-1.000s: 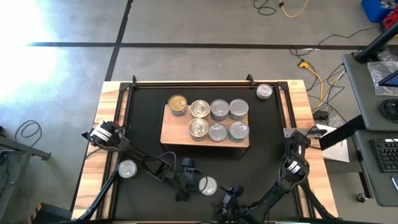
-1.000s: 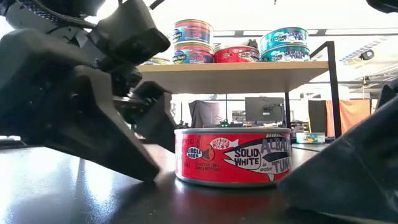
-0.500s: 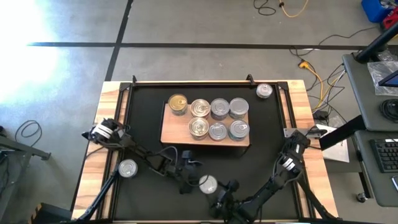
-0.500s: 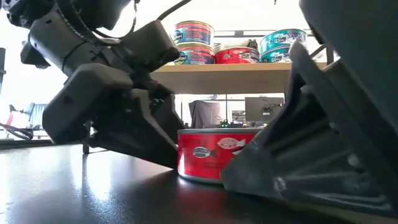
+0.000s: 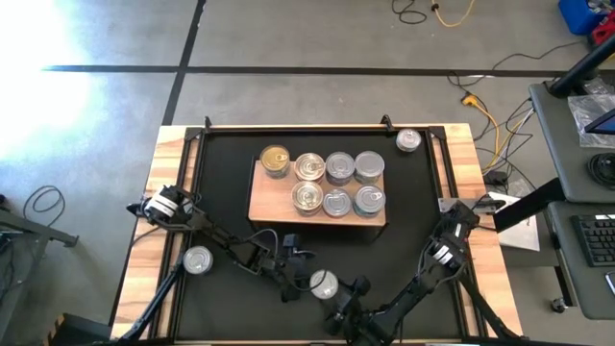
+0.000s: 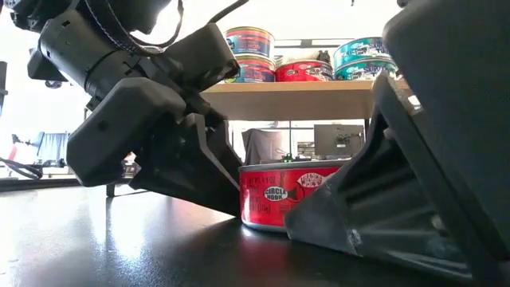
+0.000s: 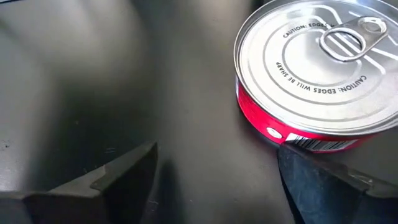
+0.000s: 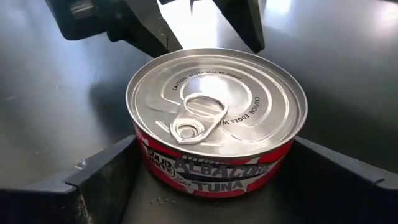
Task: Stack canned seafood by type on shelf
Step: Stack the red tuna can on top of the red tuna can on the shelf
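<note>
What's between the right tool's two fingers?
In the right wrist view, the red albacore tuna tin sits on the black mat between the right tool's open fingers.

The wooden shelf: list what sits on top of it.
On the shelf the high view shows seven tins: a gold-lidded tin and six silver-lidded tins. The low view shows some stacked two high, so lower tins are covered from above.

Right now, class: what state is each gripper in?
Left gripper: open, empty, beside the red tin.
Right gripper: open, straddling that tin, not clamped.
</note>
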